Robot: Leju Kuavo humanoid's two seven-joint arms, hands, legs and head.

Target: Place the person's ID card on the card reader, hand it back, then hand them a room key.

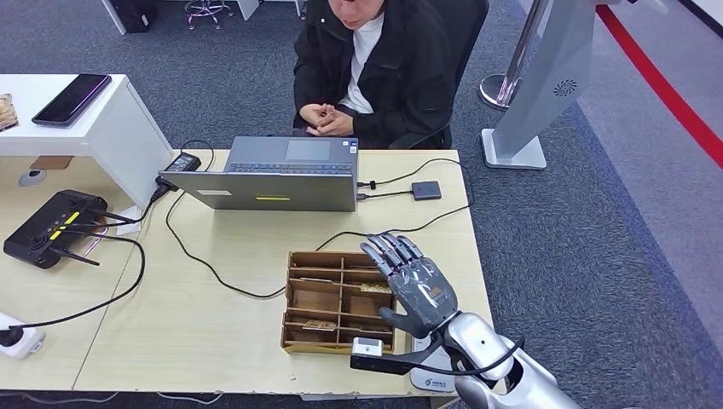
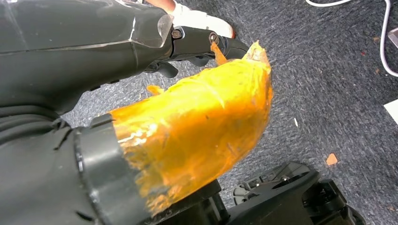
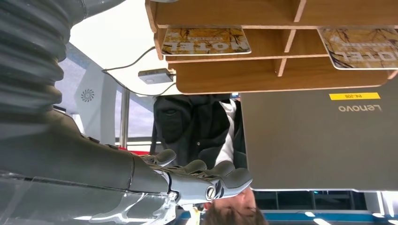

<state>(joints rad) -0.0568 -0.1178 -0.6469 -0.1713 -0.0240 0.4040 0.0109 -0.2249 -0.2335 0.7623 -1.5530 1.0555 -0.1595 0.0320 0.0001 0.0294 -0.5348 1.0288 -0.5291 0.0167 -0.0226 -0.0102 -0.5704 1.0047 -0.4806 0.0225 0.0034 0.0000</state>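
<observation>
Head view: right hand (fingers spread) above card rack.

Person's head cut off at the frame top, small item in their hands too tiny to identify, right hand covering part of the wooden tray, white device clipped at the edge.

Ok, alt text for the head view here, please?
The silver right robot hand, open with fingers extended, hovers over a brown wooden compartment tray on a light wooden desk. Behind the tray stands an open grey laptop, beyond which a person in a black jacket sits with hands together.
</observation>
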